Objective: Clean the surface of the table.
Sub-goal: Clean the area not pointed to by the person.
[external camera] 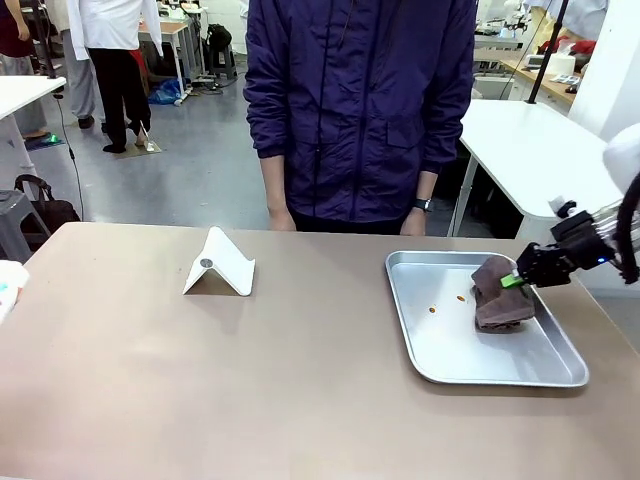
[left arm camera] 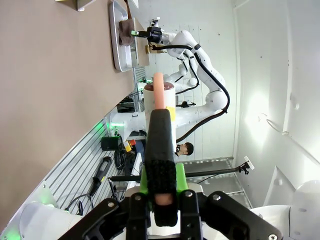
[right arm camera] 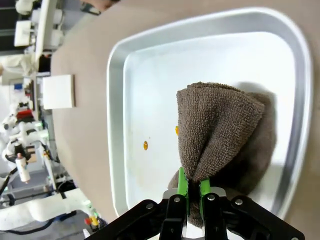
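The left gripper (left arm camera: 160, 115) is closed on an object, held off the worktop (external camera: 300, 390). A white stand (external camera: 220, 265) sits left of centre. At right, in the tray (external camera: 445, 335), the right gripper (external camera: 520, 280) pinches the cloth (external camera: 498, 300). Bare worktop lies to its left, past the tray's rim, so I judge the right arm best placed.

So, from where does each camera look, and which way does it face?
Front view: between the arms, facing across the table to the person; the right gripper shows at the right.
Left wrist view: on the left wrist, rolled sideways, looking along the left gripper beside the table edge.
Right wrist view: on the right wrist, looking down at the tray; the right gripper pinches the brown cloth.
Shared: all three show the tray and brown cloth.
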Controlling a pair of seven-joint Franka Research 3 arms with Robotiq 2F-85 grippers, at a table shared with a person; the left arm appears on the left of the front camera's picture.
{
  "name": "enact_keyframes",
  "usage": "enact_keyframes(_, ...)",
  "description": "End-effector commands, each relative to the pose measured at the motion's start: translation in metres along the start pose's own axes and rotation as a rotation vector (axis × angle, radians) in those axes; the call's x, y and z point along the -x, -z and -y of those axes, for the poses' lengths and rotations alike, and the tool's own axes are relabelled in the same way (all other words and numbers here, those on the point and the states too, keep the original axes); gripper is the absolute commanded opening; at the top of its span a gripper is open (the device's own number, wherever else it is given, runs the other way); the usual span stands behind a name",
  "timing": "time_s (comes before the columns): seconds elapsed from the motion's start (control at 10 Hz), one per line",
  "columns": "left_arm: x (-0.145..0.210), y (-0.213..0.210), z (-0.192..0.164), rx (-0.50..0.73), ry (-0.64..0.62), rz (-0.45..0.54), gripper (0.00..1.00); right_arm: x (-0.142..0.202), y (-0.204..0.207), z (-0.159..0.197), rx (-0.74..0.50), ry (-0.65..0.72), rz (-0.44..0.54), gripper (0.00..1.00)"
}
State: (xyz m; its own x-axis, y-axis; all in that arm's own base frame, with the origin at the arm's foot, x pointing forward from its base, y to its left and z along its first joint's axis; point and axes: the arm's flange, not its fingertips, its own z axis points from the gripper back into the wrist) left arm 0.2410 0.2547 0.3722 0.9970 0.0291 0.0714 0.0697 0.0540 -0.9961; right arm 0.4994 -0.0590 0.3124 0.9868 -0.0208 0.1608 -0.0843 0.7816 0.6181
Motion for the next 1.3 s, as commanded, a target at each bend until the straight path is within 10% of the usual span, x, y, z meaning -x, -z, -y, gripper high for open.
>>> enact_keyframes(0.0,0.001,-0.005,0.007,0.013,-0.006,0.004,0.03,-0.013,0.024,-0.008,-0.009,0.0,-0.039,0.1)
enact_keyframes(1.2,0.001,-0.005,0.007,0.013,-0.006,0.004,0.03,-0.008,0.137,-0.119,-0.12,-0.219,-0.239,0.1)
